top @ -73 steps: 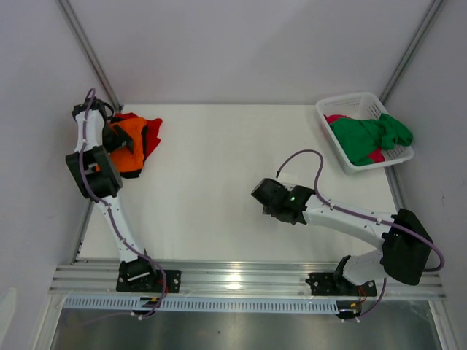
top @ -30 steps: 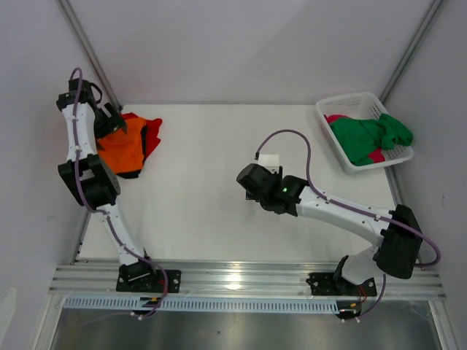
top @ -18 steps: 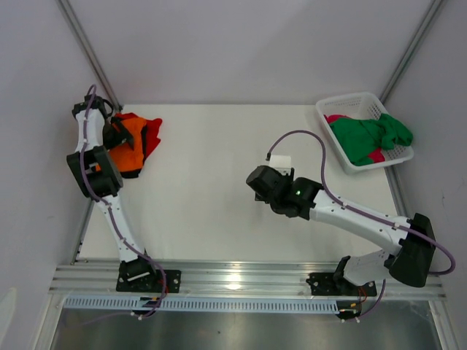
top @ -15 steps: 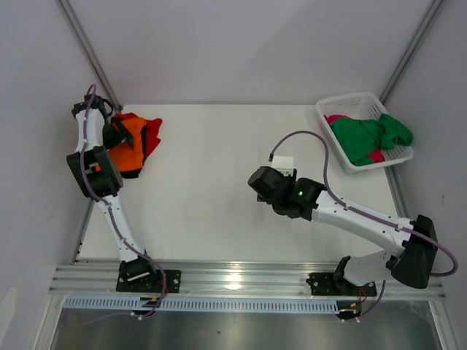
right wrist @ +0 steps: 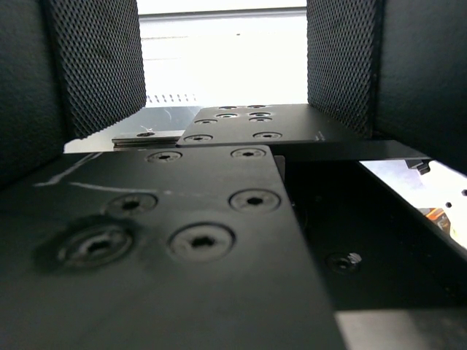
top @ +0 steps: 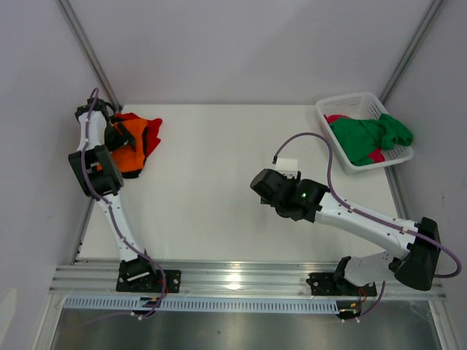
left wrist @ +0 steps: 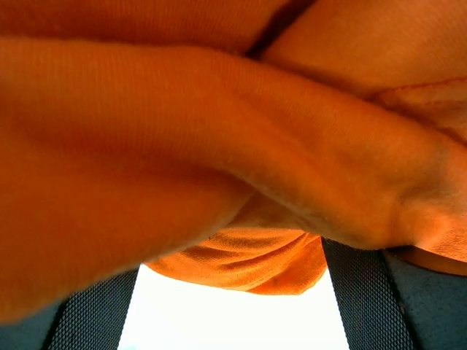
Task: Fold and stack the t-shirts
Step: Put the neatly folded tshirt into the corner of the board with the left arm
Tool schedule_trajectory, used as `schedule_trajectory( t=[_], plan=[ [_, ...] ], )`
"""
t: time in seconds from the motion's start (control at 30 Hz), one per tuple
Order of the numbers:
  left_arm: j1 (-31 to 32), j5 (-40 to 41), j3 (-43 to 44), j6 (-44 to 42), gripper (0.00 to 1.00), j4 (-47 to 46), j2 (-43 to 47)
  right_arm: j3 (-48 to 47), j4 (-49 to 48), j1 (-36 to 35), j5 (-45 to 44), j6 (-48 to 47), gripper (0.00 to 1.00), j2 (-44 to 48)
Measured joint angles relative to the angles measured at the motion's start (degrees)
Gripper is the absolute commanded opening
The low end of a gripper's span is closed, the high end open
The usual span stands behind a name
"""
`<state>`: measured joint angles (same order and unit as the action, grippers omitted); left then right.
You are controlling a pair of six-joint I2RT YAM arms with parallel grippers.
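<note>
Four t-shirts are being counted with certainty. One orange t-shirt [top: 130, 153] is lying crumpled on one red t-shirt [top: 152, 130]. One green t-shirt [top: 368, 138] and one magenta-pink t-shirt [top: 336, 118] are bundled in the single white basket [top: 348, 99], well apart from both pairs of fingers. A dark sliver [top: 136, 173] at the pile's near edge may be a fifth, black shirt, but that is not being settled by these views.

The left gripper [top: 114, 135] is being pressed down into the orange cloth with its fingers [left wrist: 368, 292] spread wide. Folds are bulging between and over them, but nothing is being pinched. The right gripper [top: 263, 182] is being carried above bare table with its fingers [right wrist: 95, 65] spread and nothing between them. Every shirt is lying well apart from them.

The cloth is being judged soft, light and limp. It is likely to sag, drag and cling to the layer beneath, and nothing in it is fragile or slippery. A hold is best being sought at a hem or shoulder seam just beyond the left fingertips. One layer only should be taken, so that the red shirt is not being lifted along with the orange one.
</note>
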<state>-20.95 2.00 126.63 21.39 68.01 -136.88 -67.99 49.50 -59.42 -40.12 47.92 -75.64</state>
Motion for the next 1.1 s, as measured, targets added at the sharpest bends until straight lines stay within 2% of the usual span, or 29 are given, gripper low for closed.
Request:
schedule_trajectory(
  t=[0.57, 0.87, 0.97, 1.1],
  plan=[
    [-0.59, -1.81, 1.44, -0.42, 0.99, 0.87, -1.16, 0.02, 0.55, -1.07, -0.02, 1.57, 0.59, 0.02],
    [-0.68, -3.3, -6.16, -0.2, 0.99, -2.27, 6.99, 2.62, -5.14, -1.33, 0.55, -0.17, 0.6, 0.55],
    [-0.87, -8.63, -7.41, -0.02, 1.0, -3.06, 11.65, 4.17, -7.58, -1.42, 0.98, -0.48, 0.6, 0.85],
    [-1.81, -22.86, -12.41, 2.1, 1.0, -9.14, 19.61, 6.73, -10.32, -1.57, 1.73, -0.48, 0.6, 1.73]
  ],
)
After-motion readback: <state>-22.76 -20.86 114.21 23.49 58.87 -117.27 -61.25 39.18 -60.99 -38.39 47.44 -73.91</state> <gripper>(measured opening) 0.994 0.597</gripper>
